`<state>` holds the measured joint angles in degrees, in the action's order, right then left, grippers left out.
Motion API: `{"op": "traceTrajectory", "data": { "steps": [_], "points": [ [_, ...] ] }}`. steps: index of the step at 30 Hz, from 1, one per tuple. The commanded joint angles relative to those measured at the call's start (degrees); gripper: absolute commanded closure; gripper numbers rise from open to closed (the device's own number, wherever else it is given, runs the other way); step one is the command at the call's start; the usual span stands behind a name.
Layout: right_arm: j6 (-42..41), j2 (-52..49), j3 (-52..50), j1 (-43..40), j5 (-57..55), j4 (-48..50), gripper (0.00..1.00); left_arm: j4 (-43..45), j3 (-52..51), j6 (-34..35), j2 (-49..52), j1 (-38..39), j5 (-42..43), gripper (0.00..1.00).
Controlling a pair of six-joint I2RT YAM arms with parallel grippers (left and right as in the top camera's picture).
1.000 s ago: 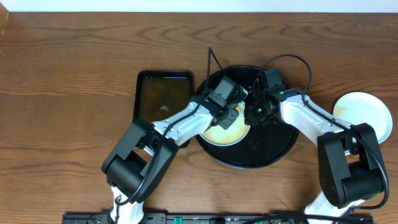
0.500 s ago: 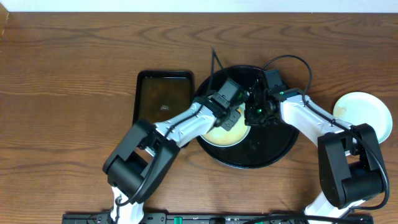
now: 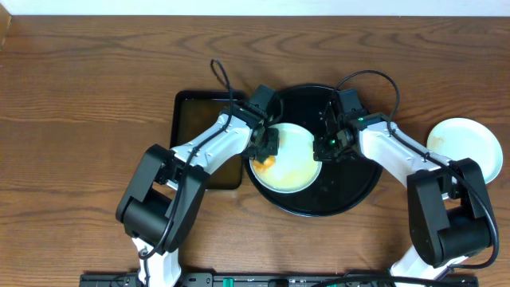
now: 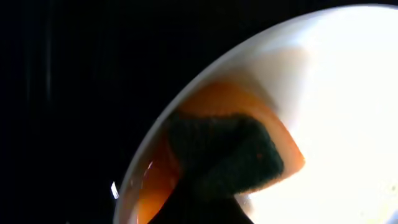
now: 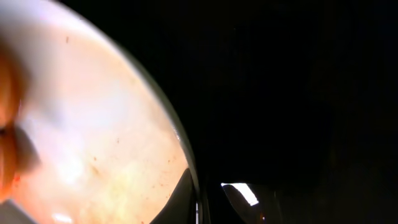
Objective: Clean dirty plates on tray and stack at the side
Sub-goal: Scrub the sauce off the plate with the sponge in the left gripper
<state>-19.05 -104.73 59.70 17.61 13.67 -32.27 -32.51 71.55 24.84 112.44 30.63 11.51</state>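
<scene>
A cream-yellow plate (image 3: 295,163) lies on the black tray (image 3: 351,179), with the orange side of a sponge showing at its left edge. My left gripper (image 3: 265,150) is shut on the sponge (image 4: 224,149) and presses it onto the plate (image 4: 348,93). My right gripper (image 3: 325,146) is shut on the plate's right rim; in the right wrist view its fingers (image 5: 208,199) straddle the rim of the plate (image 5: 93,137). A pale plate (image 3: 466,147) sits on the table at the far right. I cannot tell if another plate lies under it.
A rectangular dark pan (image 3: 209,127) with brownish liquid stands just left of the tray, under my left arm. Cables arch over the tray's back edge. The wooden table (image 3: 80,119) extends left and forward of the tray.
My left gripper slid with the sponge from the plate's upper middle to its left edge, uncovering most of the plate. The right gripper has stayed on the rim.
</scene>
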Motion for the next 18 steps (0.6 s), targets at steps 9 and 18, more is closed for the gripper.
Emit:
{"op": "traceTrajectory", "data": {
  "steps": [9, 18],
  "points": [
    [-0.46, -0.42, -1.38, 0.42, -3.10, -0.79, 0.99, -4.07, -3.61, 12.92, 3.61, 4.79, 9.38, 0.93],
    [-0.46, -0.42, -1.38, 0.42, -3.13, -0.94, 0.99, 0.37, -3.61, 17.68, 3.61, 10.49, 3.45, 0.92]
  ]
}}
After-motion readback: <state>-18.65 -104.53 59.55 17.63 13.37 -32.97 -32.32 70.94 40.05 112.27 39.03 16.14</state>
